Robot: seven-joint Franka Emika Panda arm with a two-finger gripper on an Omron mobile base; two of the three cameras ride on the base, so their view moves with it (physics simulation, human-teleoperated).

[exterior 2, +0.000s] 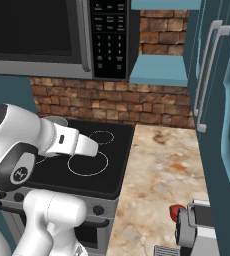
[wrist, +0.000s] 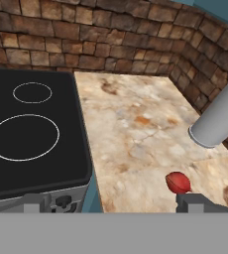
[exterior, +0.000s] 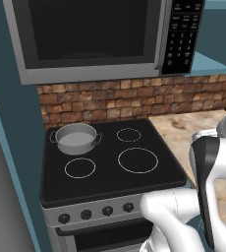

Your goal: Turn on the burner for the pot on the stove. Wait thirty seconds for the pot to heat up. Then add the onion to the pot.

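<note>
- On the stove, at the back left of its black glass top, sits the pot.
- That pot is grey, has two small loop handles, and looks pale and bare inside.
- Under the pot is the burner, hidden by it, so its ring cannot be seen.
- Along the grey front of the stove runs a row of black knobs.
- Right of the stove lies the desk, with a brown and cream stone top.
- On the desk, well apart from the stove and near its front edge, rests the small red onion.
- Just past the onion, farther from the stove, a grey cup stands on the desk by the brick wall.
- Above the stove hangs the microwave with its dark window.
- Still well short of the onion is the end effector, and its fingers are spread wide with nothing between them.
- One dark fingertip shows right next to the onion in the hand view.
</note>
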